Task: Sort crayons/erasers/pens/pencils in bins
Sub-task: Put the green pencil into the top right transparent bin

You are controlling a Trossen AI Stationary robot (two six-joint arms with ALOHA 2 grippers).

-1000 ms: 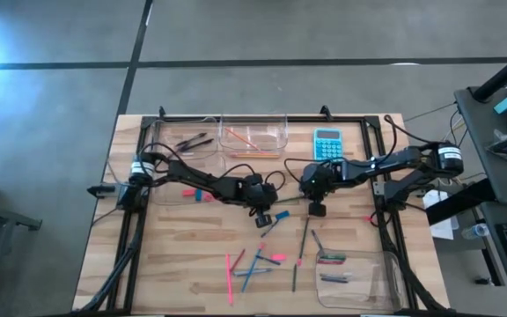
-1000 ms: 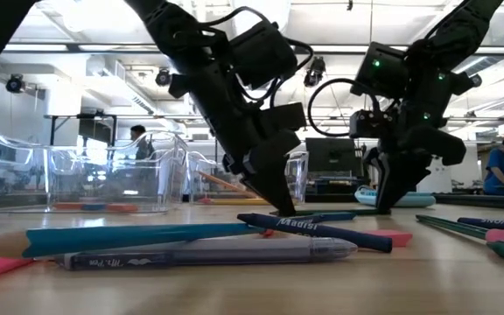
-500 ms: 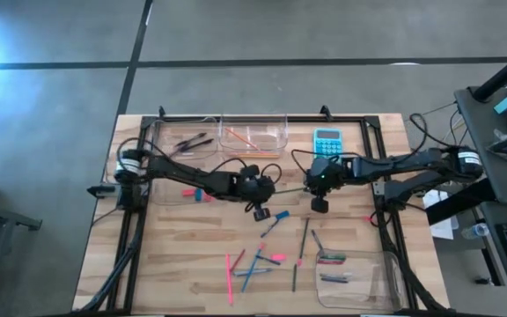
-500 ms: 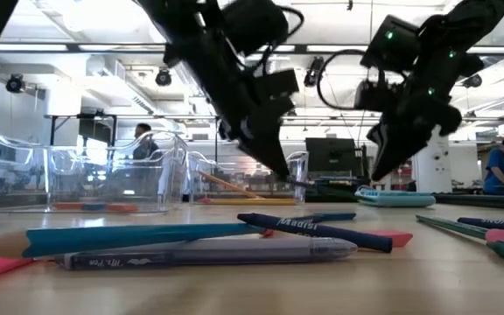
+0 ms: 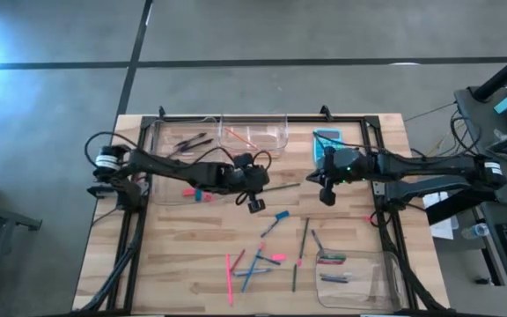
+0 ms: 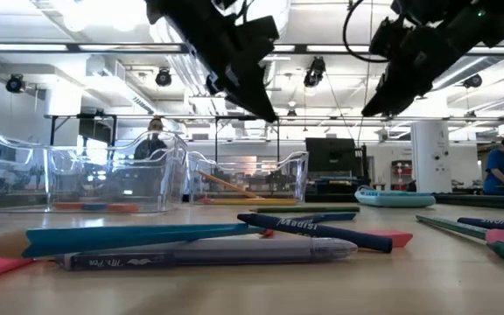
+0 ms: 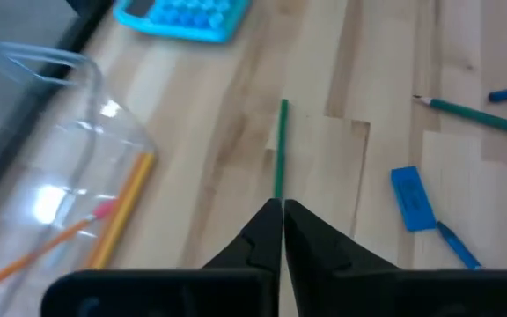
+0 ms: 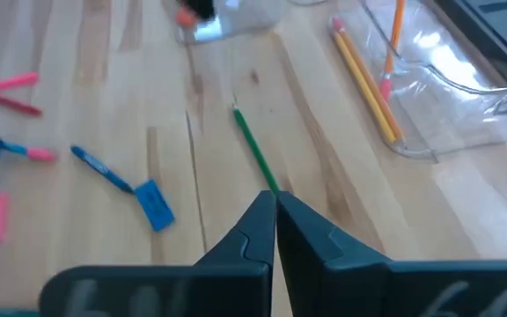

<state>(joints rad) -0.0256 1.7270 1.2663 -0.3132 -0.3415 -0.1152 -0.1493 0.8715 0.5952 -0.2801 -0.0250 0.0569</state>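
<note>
Hovering above mid-table, both grippers pinched shut and holding nothing

Left gripper [image 7: 282, 216] raised off the wood, fingertips pressed together, near the open front of the pencil bin [image 5: 253, 136]; right gripper [image 8: 274, 211] likewise closed and lifted, just in front of the turquoise calculator [image 5: 327, 139]; between them, flat on the table [image 5: 192, 255], a green pencil [image 5: 282, 186]; just nearer the front, a blue eraser [image 5: 282, 214]; more erasers [image 5: 196, 194], pink and blue, inside the left-hand bin [image 5: 161, 195]; pink eraser [image 5: 277, 257] among loose crayons and pens toward the front edge; front-right bin [image 5: 359, 277] with a few sticks inside; far-left bin [image 5: 185, 136] holding dark pens.
</note>
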